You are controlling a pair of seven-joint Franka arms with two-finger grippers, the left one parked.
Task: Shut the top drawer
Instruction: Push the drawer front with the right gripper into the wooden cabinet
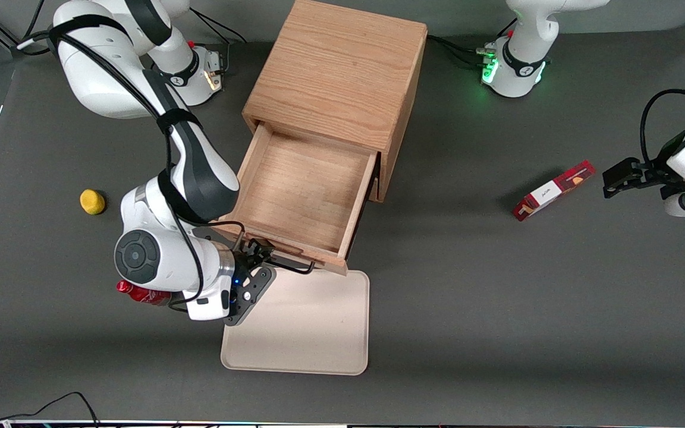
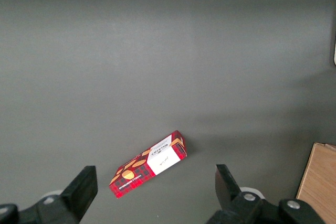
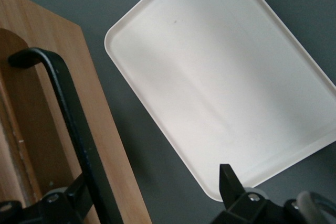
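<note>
The top drawer is standing pulled well out of the wooden cabinet, its empty tray open to view and its front panel hanging over the edge of the beige tray. The gripper is sitting right at that front panel, at the end of the black wire handle toward the working arm's end of the table. In the right wrist view the jaws are spread, with one finger lying against the handle bar and the other finger hanging over the tray, so nothing is being pinched.

The drawer is looking stiff, light and empty, a rigid oak box that should slide straight in if pushed squarely. The front panel itself is probably the best place to press, near the middle, since a push at one end may be skewing it in its slot.

Taking things as they show across the front view, a yellow fruit is lying well away from the drawer toward the working arm's end, a red bottle is half hidden under the wrist, and a red box is resting well apart toward the parked arm's end. None of these is blocking the drawer's path into the cabinet, as far as I can judge
</note>
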